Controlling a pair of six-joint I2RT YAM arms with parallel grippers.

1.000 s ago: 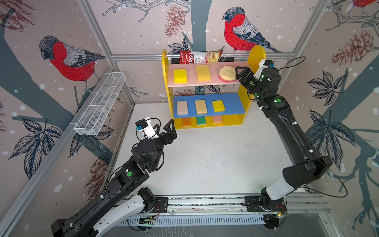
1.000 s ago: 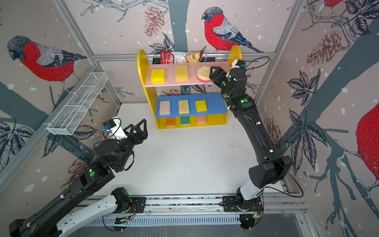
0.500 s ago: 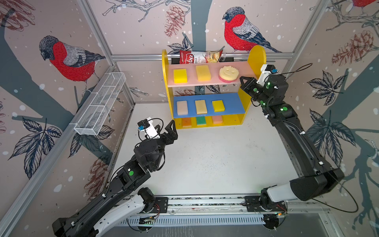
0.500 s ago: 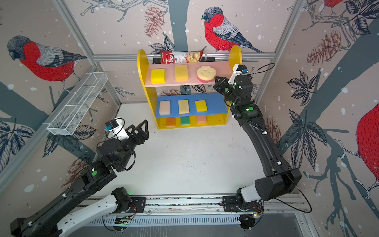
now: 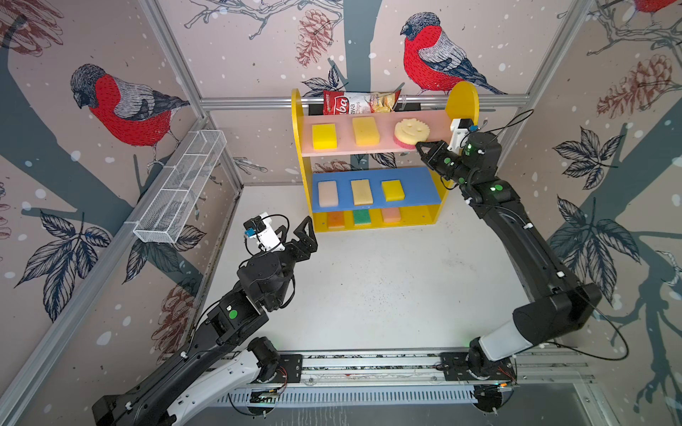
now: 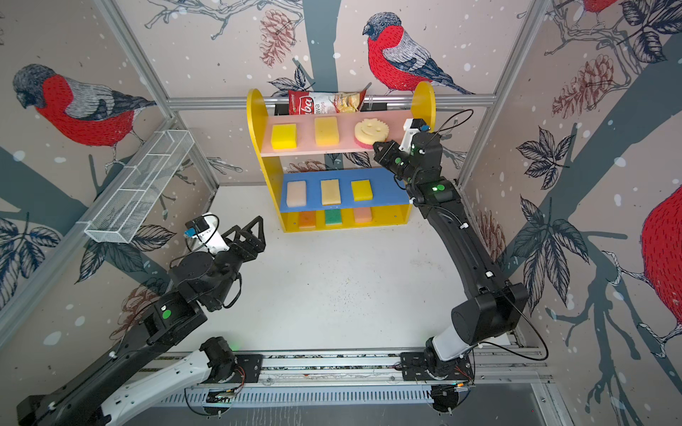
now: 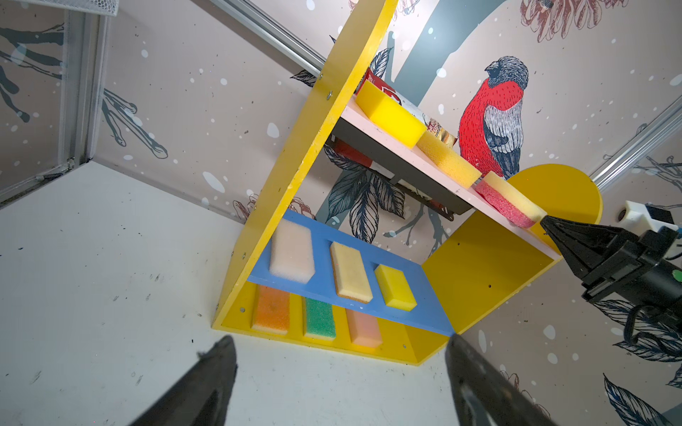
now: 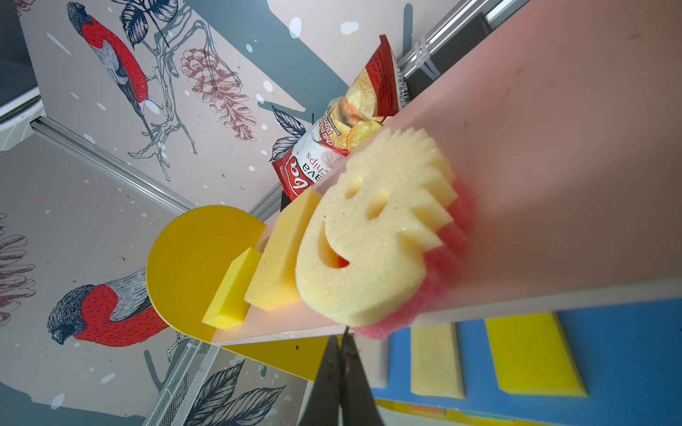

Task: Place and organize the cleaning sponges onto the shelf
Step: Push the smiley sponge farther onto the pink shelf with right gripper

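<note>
R gripper (image 5: 420, 146) closed, empty, tip just beside smiley sponge (image 5: 410, 130) on shelf (image 5: 463, 99) top board. L gripper (image 5: 296, 231) wide open, holding nothing

chips bag (image 5: 360, 102), white panel: "…ava chips"
red logo: partly hidden, ends "ba"
barcode digits: too blurred to read

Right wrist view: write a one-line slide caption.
Shut right hand pointing at the smiley sponge, set at the pink board's front edge beside a pale yellow sponge.
</note>
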